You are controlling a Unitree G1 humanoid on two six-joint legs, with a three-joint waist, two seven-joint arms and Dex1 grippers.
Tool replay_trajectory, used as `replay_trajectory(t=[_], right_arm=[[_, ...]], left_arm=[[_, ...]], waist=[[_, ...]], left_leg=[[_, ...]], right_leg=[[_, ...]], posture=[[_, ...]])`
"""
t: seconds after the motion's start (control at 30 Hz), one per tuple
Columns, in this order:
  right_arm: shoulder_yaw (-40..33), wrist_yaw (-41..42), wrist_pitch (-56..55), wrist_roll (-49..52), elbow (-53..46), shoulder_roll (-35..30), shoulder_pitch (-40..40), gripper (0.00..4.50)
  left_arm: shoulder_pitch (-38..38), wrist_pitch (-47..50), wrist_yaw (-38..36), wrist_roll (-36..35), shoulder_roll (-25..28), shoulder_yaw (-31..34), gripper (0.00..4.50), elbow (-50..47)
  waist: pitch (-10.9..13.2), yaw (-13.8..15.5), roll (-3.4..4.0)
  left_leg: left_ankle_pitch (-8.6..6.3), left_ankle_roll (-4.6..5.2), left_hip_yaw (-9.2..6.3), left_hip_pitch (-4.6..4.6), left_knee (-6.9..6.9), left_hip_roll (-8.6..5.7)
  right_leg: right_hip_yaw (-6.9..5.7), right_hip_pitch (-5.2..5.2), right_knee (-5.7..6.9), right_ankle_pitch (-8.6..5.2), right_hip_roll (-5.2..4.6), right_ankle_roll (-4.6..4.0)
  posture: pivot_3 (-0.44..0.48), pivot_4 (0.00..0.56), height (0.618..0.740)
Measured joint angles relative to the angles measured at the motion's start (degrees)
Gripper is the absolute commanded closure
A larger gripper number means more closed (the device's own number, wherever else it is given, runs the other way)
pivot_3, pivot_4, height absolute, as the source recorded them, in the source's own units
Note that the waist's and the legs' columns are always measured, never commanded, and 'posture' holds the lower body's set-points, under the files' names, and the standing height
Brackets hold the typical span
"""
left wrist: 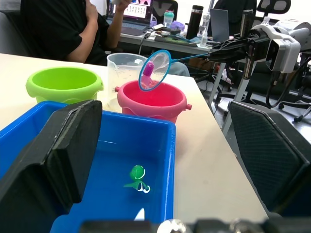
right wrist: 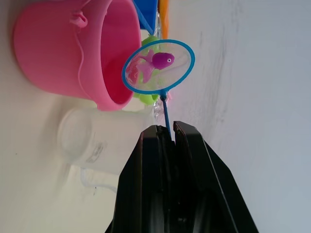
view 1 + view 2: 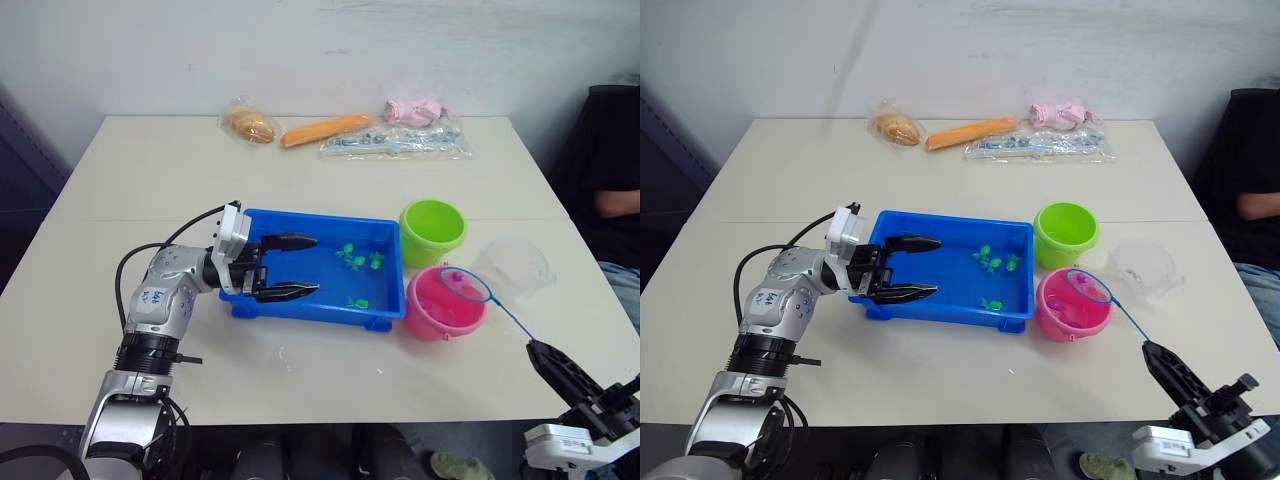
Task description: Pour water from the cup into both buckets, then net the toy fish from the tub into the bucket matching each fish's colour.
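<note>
The blue tub [image 3: 320, 312] sits mid-table with several green toy fish [image 3: 358, 262] inside. To its right stand the lime green bucket [image 3: 432, 230] and the pink bucket [image 3: 443, 305], with the clear cup [image 3: 515, 265] further right. My left gripper [image 3: 316, 265] hangs open over the tub's left half, nothing between its fingers. Near the table's front right edge, my right gripper [image 2: 165, 128] is shut on the thin handle of the net [image 3: 465, 285]. Its blue hoop hovers over the pink bucket's rim and carries a pink fish [image 2: 163, 60].
Along the far edge lie a bagged bread roll [image 3: 250, 125], a long baguette [image 3: 325, 130], a pink bundle [image 3: 415, 110] and a clear plastic bag [image 3: 395, 145]. A person [image 3: 615, 205] sits beyond the table's right side.
</note>
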Motion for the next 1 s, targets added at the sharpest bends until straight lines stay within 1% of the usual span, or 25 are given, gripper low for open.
replay_trajectory(t=[0.07, 0.17, 0.43, 0.53, 0.6, 0.63, 0.67, 0.73, 0.87, 0.93, 1.0], right_arm=[[1.6, -0.1, 0.9, -0.9, -1.0, 1.8, 0.5, 4.50], [1.2, -1.5, 4.0, -1.9, -1.9, 3.2, 0.5, 4.50], [0.5, -2.6, 7.4, -1.3, -2.4, 1.6, 1.8, 4.50], [1.7, -1.6, 8.3, 3.2, -2.7, 0.6, 2.7, 4.50], [5.0, 1.4, 10.8, 11.2, -3.8, -0.8, 3.4, 4.50], [8.0, 4.1, 13.5, 17.9, -5.1, -1.9, 4.1, 4.50], [8.8, 4.9, 14.3, 20.1, -5.8, -2.3, 4.3, 4.50], [13.6, 9.5, 23.1, 33.8, -9.9, -4.7, 3.7, 4.50], [18.9, 13.9, 42.0, 58.8, -17.3, -10.6, -3.1, 4.50], [20.0, 14.5, 50.7, 68.6, -18.3, -13.4, -6.7, 4.50], [21.6, 13.4, 60.2, 81.3, -18.4, -15.5, -10.6, 4.50]], left_arm=[[0.4, 0.0, 0.1, 0.0, 0.0, 0.0, 0.03, -0.2], [0.8, 0.1, 0.4, 0.0, 0.0, 0.1, 0.03, -0.3], [1.6, 0.2, 1.0, 0.0, 0.0, 0.5, 0.03, -1.9], [1.6, 0.2, 1.1, 0.0, 0.0, 0.5, 0.03, -1.9], [1.6, 0.2, 1.3, 0.0, 0.0, 0.6, 0.03, -1.9], [1.7, 0.2, 1.3, 0.0, 0.1, 0.6, 0.03, -1.9], [1.7, 0.2, 1.3, 0.0, 0.1, 0.6, 0.03, -1.9], [2.1, 0.2, 1.6, 0.0, 0.8, 1.7, 0.03, -2.0], [3.6, 0.2, 3.5, -0.5, 2.6, 5.1, 0.03, -2.6], [5.6, 0.0, 4.6, -0.7, 3.4, 6.7, 0.03, -2.9], [8.5, -1.0, 6.2, -0.6, 4.5, 9.0, 0.03, -3.1]], waist=[[0.0, 0.0, 0.02], [0.0, 0.0, 0.02], [0.0, 0.0, 0.03], [0.0, 0.0, 0.03], [0.0, 0.0, 0.03], [0.0, 0.0, 0.03], [0.0, -0.1, 0.03], [0.0, -0.4, 0.02], [0.0, -0.7, 0.01], [0.0, -0.8, 0.01], [0.0, -0.8, 0.00]], left_leg=[[0.00, -0.01, 0.00, -0.01, 0.00, 0.00], [0.00, -0.01, 0.02, -0.01, 0.05, 0.00], [0.00, -0.02, 0.02, 0.02, 0.06, 0.02], [0.00, -0.01, 0.01, 0.02, 0.06, 0.02], [0.00, -0.01, 0.01, 0.03, 0.06, 0.02], [0.00, -0.01, 0.01, 0.05, 0.07, 0.05], [0.00, -0.01, 0.01, 0.05, 0.07, 0.05], [0.00, 0.00, -0.02, 0.08, 0.12, 0.09], [-0.03, 0.05, -0.11, 0.10, 0.32, 0.16], [-0.04, 0.07, -0.13, 0.08, 0.33, 0.18], [-0.05, 0.07, -0.18, 0.04, 0.33, 0.25]], right_leg=[[0.00, -0.01, 0.02, -0.01, 0.00, -0.02], [0.04, -0.01, 0.04, -0.01, 0.00, -0.02], [0.05, -0.02, 0.12, -0.02, 0.02, -0.05], [0.06, -0.02, 0.12, -0.02, 0.03, -0.05], [0.07, -0.02, 0.16, -0.02, 0.03, -0.05], [0.08, -0.02, 0.20, -0.03, 0.03, -0.06], [0.09, -0.02, 0.21, -0.03, 0.03, -0.06], [0.16, -0.04, 0.32, -0.03, 0.04, -0.07], [0.13, -0.01, 0.49, -0.02, 0.00, -0.13], [0.12, -0.02, 0.54, -0.02, -0.05, -0.15], [0.09, -0.05, 0.55, -0.04, -0.06, -0.18]], posture=[[0.000, 0.150, 0.740], [0.000, 0.150, 0.740], [0.000, 0.150, 0.740], [0.000, 0.150, 0.740], [0.000, 0.150, 0.740], [0.000, 0.150, 0.740], [0.000, 0.150, 0.740], [0.000, 0.150, 0.740], [0.000, 0.150, 0.740], [0.000, 0.150, 0.740], [0.000, 0.150, 0.740]])
